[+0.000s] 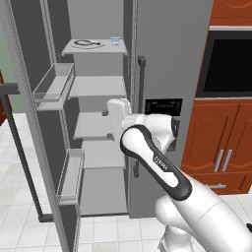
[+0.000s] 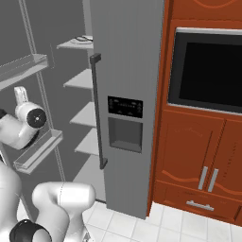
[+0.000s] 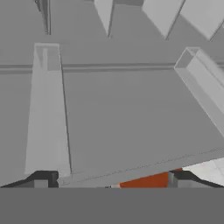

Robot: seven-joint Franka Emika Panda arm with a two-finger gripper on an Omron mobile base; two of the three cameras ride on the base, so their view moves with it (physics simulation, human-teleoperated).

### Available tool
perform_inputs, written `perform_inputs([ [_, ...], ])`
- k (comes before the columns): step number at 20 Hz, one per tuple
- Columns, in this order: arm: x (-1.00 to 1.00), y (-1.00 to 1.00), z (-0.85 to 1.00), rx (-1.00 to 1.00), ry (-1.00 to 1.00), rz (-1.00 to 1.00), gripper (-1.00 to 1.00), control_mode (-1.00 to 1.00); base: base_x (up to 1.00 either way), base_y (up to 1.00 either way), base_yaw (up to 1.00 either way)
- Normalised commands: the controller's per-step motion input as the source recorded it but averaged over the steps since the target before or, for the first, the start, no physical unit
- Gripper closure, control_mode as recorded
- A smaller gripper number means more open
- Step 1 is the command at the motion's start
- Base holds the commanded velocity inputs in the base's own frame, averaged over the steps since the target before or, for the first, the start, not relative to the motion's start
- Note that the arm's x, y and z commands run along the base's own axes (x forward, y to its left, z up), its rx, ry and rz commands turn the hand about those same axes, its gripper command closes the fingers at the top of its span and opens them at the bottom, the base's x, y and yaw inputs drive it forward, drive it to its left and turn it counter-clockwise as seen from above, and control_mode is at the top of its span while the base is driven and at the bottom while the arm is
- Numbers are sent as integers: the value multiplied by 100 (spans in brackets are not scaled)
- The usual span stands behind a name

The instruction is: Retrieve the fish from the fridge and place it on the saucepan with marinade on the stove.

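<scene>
In the hand view the hand (image 3: 109, 179) shows its two dark fingertips (image 3: 43, 178) at the bottom of the frame, set wide apart with nothing between them; it holds nothing. Ahead of them is the grey inner side of the open fridge door, with two door bins on it.

In the left base view the arm's wrist sits at centre frame, level with the fridge's (image 1: 167, 59) middle shelves, in front of the open left compartment.

The fish (image 1: 87, 44) lies well above that, at the upper left of the frame, on the top shelf (image 1: 93, 49), beside a small blue cup (image 1: 115, 41) to its right. So the fish is up and further in from the hand, two shelves higher by my reading. Its long axis runs left to right across the frame, roughly along the shelf's front edge; which end is the head I cannot tell. The reach likely needs a clear rise before going in.
</scene>
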Motion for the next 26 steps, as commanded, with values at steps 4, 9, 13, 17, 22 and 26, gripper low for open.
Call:
perform_inputs([
  [4,0,-41,0,-35,24,0,-100,-100,0,0,0],
  [9,0,-66,-5,-40,11,0,-100,-100,0,0,0],
  [13,0,-80,-5,-37,12,3,-100,-100,0,0,0],
  [17,-5,-76,-3,-38,3,13,-100,-100,0,0,0],
  [22,-29,-38,-1,-42,-13,30,-100,-100,0,0,0],
  [26,-29,-22,-7,-42,-32,45,-100,-100,0,0,0],
])
